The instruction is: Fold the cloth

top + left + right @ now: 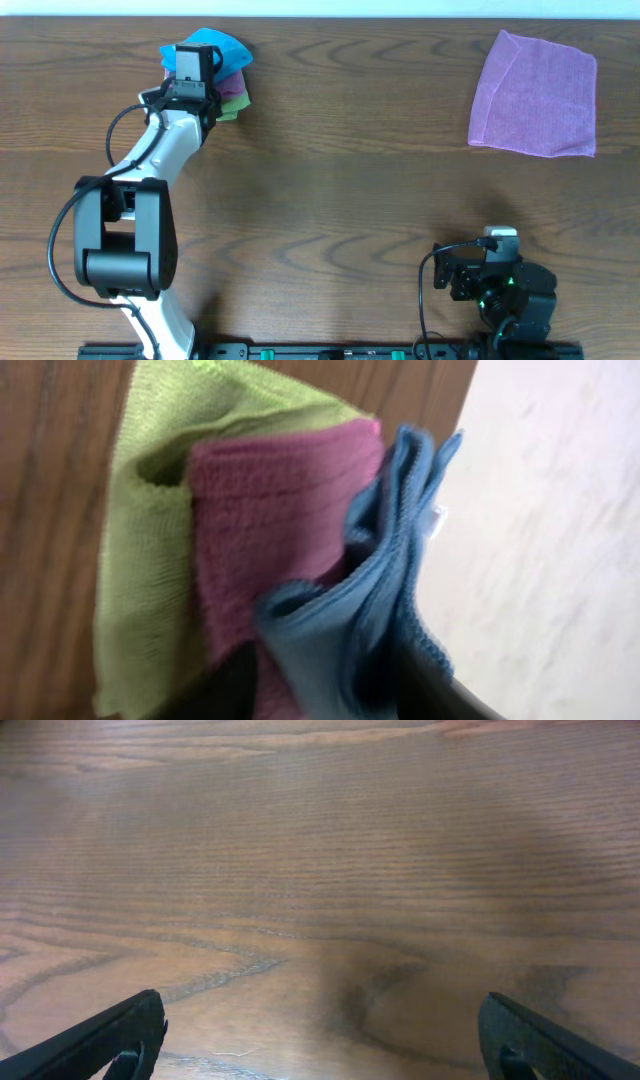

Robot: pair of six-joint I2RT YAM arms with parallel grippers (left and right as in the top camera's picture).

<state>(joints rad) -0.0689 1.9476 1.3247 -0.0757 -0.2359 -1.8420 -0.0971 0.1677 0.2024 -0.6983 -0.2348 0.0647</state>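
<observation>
The cloth (pixel 218 46) is sky-blue and lies bunched at the far left back of the table, on top of a small magenta cloth (pixel 238 84) and a lime-green cloth (pixel 232 104). My left gripper (pixel 200 56) is over this pile. In the left wrist view the cloth (pixel 345 620) rises in ribbed folds between my two dark fingers (pixel 225 695), and the left gripper (pixel 330 700) is closing on it. My right gripper (pixel 497 240) rests near the front right. In its wrist view the right gripper (pixel 325 1050) stands wide open over bare wood.
A larger purple cloth (pixel 535 95) lies flat at the back right. The magenta cloth (pixel 270 510) and green cloth (pixel 140 560) sit right beside the blue one. The table's back edge (pixel 465 420) runs close behind the pile, with pale floor beyond.
</observation>
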